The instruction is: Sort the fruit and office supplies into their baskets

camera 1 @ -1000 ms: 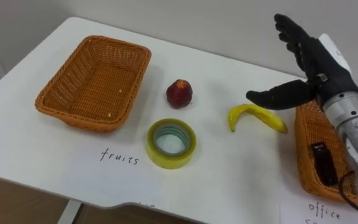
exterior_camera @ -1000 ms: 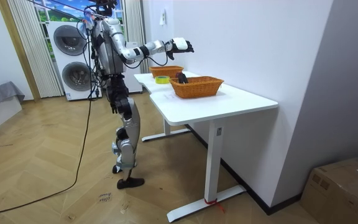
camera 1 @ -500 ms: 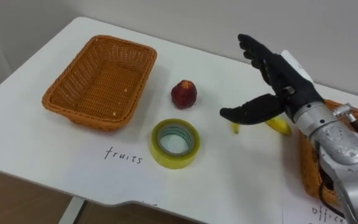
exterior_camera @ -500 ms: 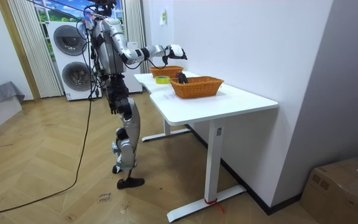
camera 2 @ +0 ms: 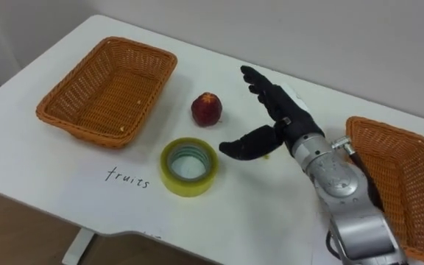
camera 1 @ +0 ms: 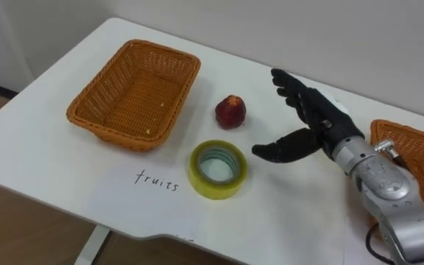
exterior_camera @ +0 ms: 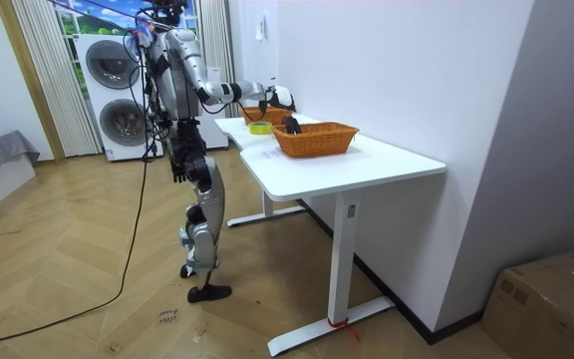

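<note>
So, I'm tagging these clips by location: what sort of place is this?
Probably a home-style room, perhaps a test flat set up for housework: stacked washing machines beside long curtains, a wood floor, and a white desk against the wall.

Bright, even light from above. The white table (camera 1: 50, 169) shows no harsh glare; only faint, soft shadows lie beneath the right hand (camera 1: 320, 119) and the tape (camera 1: 219, 188).
</note>
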Available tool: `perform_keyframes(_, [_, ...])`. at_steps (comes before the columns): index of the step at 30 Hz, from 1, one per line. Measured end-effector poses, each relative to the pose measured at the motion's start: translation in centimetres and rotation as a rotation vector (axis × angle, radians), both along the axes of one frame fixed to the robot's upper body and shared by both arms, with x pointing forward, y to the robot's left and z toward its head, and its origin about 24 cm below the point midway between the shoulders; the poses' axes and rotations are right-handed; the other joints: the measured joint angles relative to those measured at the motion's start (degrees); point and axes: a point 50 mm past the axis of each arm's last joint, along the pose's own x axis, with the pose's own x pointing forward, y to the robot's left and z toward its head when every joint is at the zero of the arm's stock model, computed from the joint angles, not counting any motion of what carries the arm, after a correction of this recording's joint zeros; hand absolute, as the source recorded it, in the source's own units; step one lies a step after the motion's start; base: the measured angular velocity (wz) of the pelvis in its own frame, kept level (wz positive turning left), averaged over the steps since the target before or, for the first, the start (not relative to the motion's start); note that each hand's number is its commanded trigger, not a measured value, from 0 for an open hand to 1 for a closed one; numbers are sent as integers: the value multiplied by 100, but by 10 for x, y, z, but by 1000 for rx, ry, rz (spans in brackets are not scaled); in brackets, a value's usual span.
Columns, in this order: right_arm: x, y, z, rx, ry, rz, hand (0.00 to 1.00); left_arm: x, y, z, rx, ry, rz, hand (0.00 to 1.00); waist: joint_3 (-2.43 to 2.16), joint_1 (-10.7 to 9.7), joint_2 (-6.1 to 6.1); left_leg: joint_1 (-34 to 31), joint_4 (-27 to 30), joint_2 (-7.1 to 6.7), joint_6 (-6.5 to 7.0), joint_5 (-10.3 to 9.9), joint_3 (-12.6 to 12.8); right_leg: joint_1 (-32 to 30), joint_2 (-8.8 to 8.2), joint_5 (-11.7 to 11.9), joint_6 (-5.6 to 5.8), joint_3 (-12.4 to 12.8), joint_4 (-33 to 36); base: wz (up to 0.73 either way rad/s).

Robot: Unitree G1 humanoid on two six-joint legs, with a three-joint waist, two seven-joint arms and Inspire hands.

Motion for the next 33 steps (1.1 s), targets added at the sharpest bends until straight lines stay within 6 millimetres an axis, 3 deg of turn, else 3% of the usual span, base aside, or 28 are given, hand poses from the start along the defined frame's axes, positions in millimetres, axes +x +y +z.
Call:
perform_keyframes(15, [10,11,-2,75,-24,-96,0,-4,-7,-2,26,40,-71,0,-15,115,-6,-170,103,-14,-4,2,-154,-61,-9,3,-4,-155,1,5])
perform_keyframes(24, [11,23,-9,116,-10,-125,0,-16,-14,-4,27,81,-75,0,-49,196,131,-223,184,-23,-9,5,-220,-47,-32,7,-10,-308,9,5])
perform_keyframes(33, [13,22,-18,112,12,-178,0,-9,-13,-2,39,56,-82,0,-46,217,135,-246,189,-76,2,16,-255,-58,-53,7,-9,-311,9,2])
